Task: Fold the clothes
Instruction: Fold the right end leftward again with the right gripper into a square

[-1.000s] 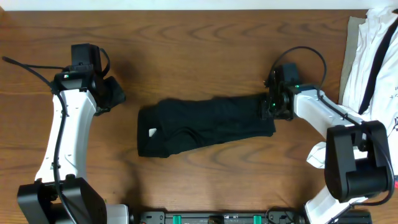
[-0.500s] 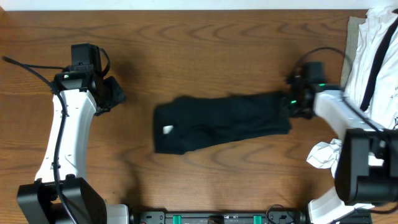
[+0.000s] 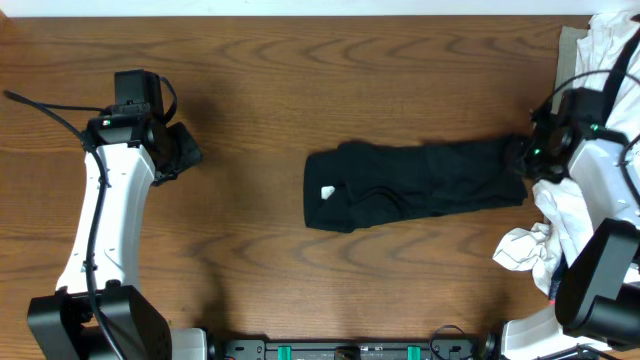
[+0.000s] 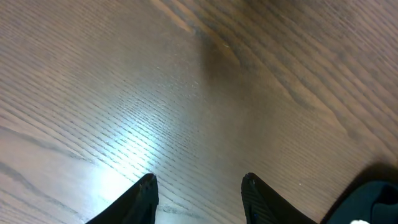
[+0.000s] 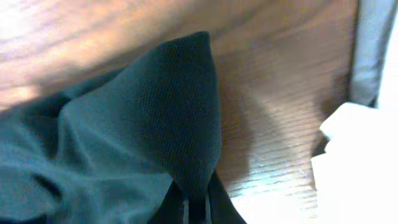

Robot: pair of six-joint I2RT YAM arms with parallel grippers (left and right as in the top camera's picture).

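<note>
A black garment [image 3: 415,183] lies folded into a long strip across the right half of the table, with a small white tag [image 3: 327,193] near its left end. My right gripper [image 3: 522,160] is shut on the garment's right end; the right wrist view shows the dark cloth [image 5: 168,124] pinched between the fingers [image 5: 194,202]. My left gripper [image 3: 188,152] is open and empty over bare wood at the far left; in the left wrist view its fingers [image 4: 199,190] are spread over the table, and a corner of the black garment [image 4: 373,199] shows at the lower right.
A pile of white clothes [image 3: 600,90] lies on a grey mat at the table's right edge, close to my right arm. More white cloth [image 3: 525,250] lies lower right and shows in the right wrist view [image 5: 360,149].
My right gripper has dragged the black garment to the right across the table, toward the white pile. The left arm has not moved.
</note>
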